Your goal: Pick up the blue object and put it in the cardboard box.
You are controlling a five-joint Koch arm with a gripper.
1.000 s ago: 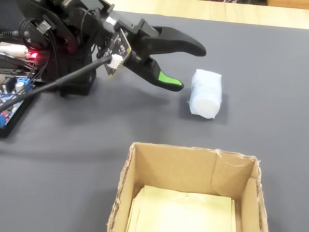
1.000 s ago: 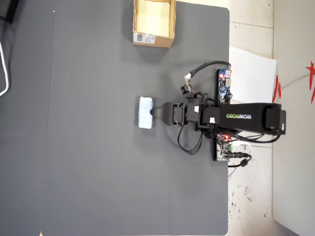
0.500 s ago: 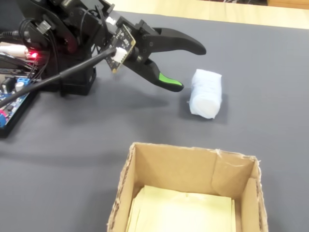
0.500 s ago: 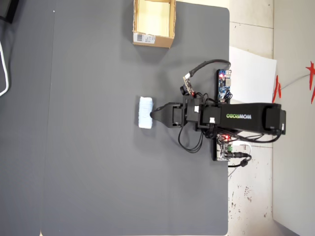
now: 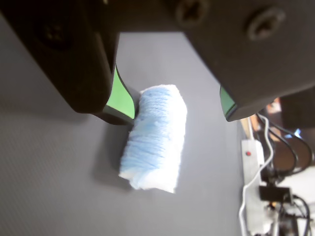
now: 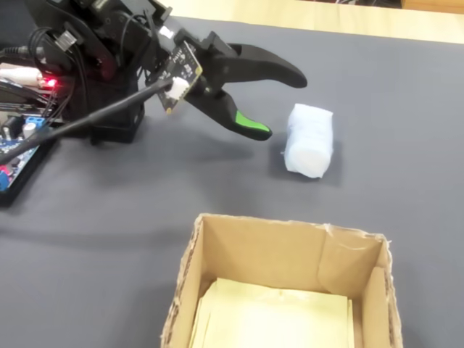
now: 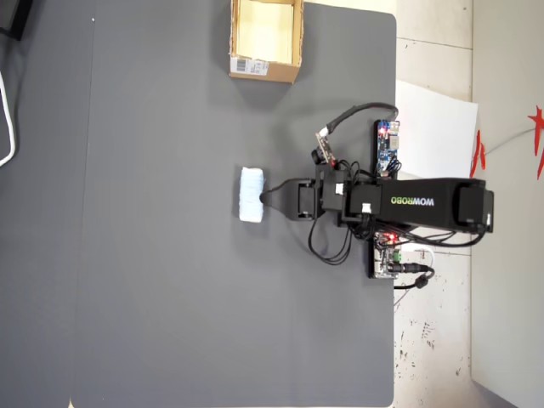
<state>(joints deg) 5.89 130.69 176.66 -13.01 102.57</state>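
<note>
The blue object is a pale blue and white soft block lying on the dark grey mat. In the wrist view its near end sits between my gripper's spread jaws, close against the left green pad and well apart from the right one. The fixed view shows the gripper open, just left of the blue object. From overhead, the gripper points at the blue object. The cardboard box stands open at the mat's top edge, barcode label facing the arm. It is also near the camera in the fixed view, cardboard box.
A dark-blue circuit board and cables lie beside the arm's base. A power strip with wires runs along the mat's edge. More electronics with a red light sit at the left in the fixed view.
</note>
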